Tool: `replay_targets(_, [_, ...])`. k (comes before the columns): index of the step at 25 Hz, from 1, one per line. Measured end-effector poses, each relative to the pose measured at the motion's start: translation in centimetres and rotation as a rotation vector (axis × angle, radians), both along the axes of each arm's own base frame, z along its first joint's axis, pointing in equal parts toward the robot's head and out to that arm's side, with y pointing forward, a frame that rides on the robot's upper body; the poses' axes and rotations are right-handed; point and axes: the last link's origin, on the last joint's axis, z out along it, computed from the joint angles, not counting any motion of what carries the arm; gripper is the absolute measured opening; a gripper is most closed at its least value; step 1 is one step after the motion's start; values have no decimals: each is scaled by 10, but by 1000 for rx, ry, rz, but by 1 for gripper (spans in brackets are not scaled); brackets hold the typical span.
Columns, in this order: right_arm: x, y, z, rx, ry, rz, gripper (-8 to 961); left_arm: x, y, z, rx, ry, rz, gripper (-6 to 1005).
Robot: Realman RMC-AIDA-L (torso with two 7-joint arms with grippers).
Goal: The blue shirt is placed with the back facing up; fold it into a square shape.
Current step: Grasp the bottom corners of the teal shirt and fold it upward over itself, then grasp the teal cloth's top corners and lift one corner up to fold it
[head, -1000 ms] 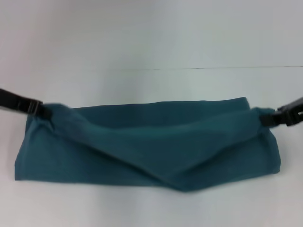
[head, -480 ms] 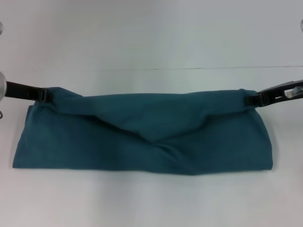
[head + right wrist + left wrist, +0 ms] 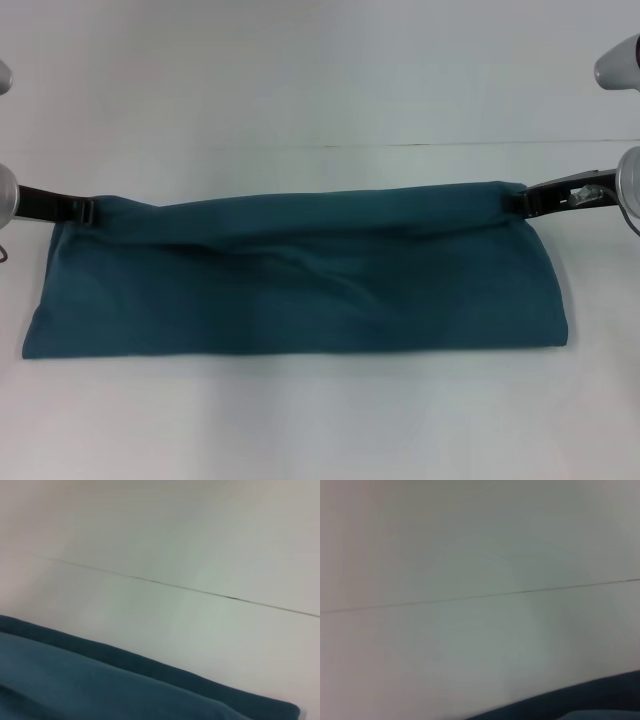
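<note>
The blue shirt point(image 3: 300, 280) lies on the white table as a long teal band folded lengthwise. My left gripper point(image 3: 88, 211) is shut on its far left corner. At the far right corner my right gripper point(image 3: 518, 199) is shut on the fabric as well. Between the two, the far edge of the shirt is stretched almost straight. A strip of the shirt point(image 3: 100, 685) fills the lower part of the right wrist view. In the left wrist view only a dark sliver of the shirt point(image 3: 600, 702) shows in one corner.
The white table point(image 3: 320, 80) runs beyond the shirt, crossed by a thin dark seam point(image 3: 450, 145). Bare table also lies in front of the shirt's near edge point(image 3: 300, 420).
Both grippers have carried the top layer away from me. The sagging V-shaped flap has been pulled flat, so the far edge now runs nearly straight.
</note>
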Motion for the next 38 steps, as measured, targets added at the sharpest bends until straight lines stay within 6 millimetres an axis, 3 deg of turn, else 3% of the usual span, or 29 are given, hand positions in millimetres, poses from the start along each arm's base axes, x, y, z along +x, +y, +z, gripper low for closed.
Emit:
replay_targets(11, [-2,2,-14,4,-36,30,157,10,7,0,12,-11,-7,91])
replay_targets(19, [4,3,-16,33,-21,-3,213,7,7,-3,13,-21,13,92])
replay_targets(28, [5,4,-12,61,-2,-13,277,1,11,11,108,-53,42,152])
replay_targets(33, [4,6,-9,80,2,-11,381,2,13,13,119,-58,46,372])
replay_targets(38, [4,7,-4,100,2,-4,530,-1,11,14,117,-52,42,480])
